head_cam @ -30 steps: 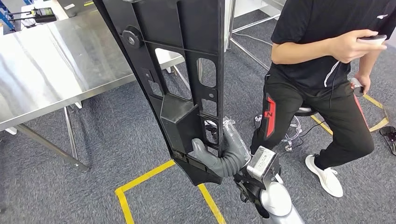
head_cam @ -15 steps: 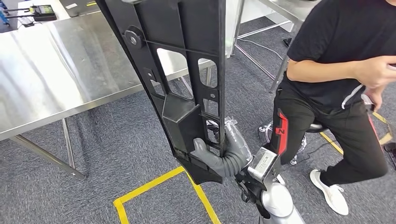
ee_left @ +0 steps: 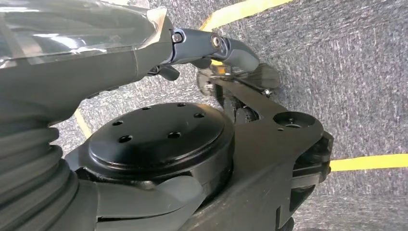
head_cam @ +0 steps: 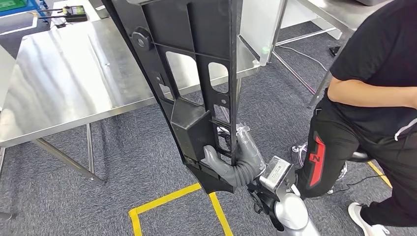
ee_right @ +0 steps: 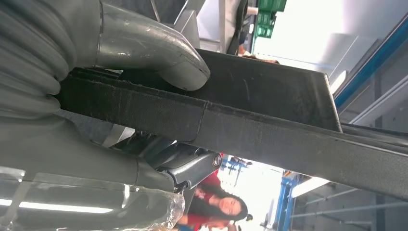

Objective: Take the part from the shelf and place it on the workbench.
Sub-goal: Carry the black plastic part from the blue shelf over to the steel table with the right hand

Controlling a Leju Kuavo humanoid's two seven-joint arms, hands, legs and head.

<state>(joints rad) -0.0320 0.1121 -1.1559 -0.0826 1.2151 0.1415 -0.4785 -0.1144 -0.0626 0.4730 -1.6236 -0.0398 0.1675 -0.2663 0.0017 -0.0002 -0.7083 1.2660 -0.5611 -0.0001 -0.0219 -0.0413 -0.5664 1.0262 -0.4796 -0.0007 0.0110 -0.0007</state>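
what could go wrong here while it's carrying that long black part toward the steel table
The right hand grips the black part only near its lower end, so the long upper length could swing or twist loose. That upper length rises in front of the steel workbench and may strike its edge. A person sits close on the right, within likely swing range.

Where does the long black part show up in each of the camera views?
Head view: black part runs from the top edge down the middle, held low by the right hand.
Right wrist view: part crosses as a dark bar under the thumb.
Left wrist view: not recognisable.
Shared landmark: the right hand's grey thumb.
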